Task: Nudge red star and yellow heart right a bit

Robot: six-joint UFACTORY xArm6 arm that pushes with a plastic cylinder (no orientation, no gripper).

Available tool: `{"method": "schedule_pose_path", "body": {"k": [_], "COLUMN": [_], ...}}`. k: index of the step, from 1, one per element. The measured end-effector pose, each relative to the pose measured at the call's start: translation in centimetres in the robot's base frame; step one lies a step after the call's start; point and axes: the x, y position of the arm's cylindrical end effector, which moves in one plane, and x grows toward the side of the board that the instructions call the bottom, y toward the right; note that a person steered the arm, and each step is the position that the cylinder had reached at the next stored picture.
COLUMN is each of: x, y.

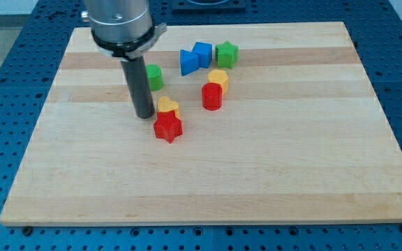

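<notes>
The red star [167, 128] lies left of the board's middle. The yellow heart [167, 107] sits right above it, touching it. My tip [144, 115] stands just to the left of the yellow heart and up-left of the red star, very close to both. I cannot tell whether it touches them.
A green block [155, 77] is half hidden behind the rod. A red cylinder [212, 96] and a yellow block [218, 79] sit right of the pair. Two blue blocks [188, 61] [202, 53] and a green star [227, 54] lie near the view's top. Wooden board [257, 174].
</notes>
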Motion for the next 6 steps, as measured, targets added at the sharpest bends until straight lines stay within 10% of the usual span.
{"method": "schedule_pose_path", "body": {"k": [6], "x": [-0.4], "y": [3.9]}}
